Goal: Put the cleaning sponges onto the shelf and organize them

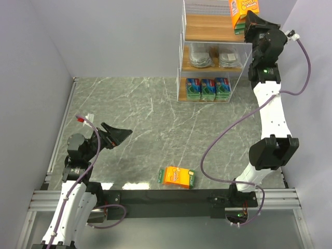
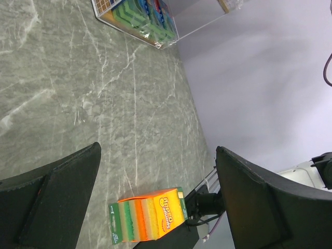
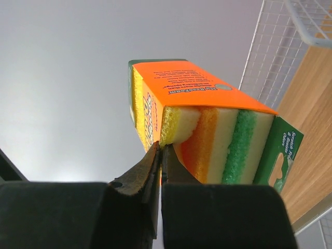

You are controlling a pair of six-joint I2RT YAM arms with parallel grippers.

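My right gripper point(image 1: 248, 23) is shut on an orange sponge pack point(image 1: 239, 11) and holds it at the right end of the shelf's top wooden board point(image 1: 207, 28). In the right wrist view the gripper point(image 3: 163, 150) pinches the pack's point(image 3: 207, 114) lower corner, beside the board point(image 3: 306, 129). A second orange pack point(image 1: 177, 177) lies on the table near the front edge. My left gripper point(image 1: 116, 136) is open and empty, left of that pack point(image 2: 150, 215). Three blue-and-green packs point(image 1: 207, 89) stand on the bottom tier. Two silvery packs point(image 1: 212, 56) lie on the middle tier.
The white wire shelf stands at the back right against the wall. Grey walls close the table on the left, back and right. A black bar point(image 1: 166, 197) and the metal rail point(image 1: 52, 199) run along the near edge.
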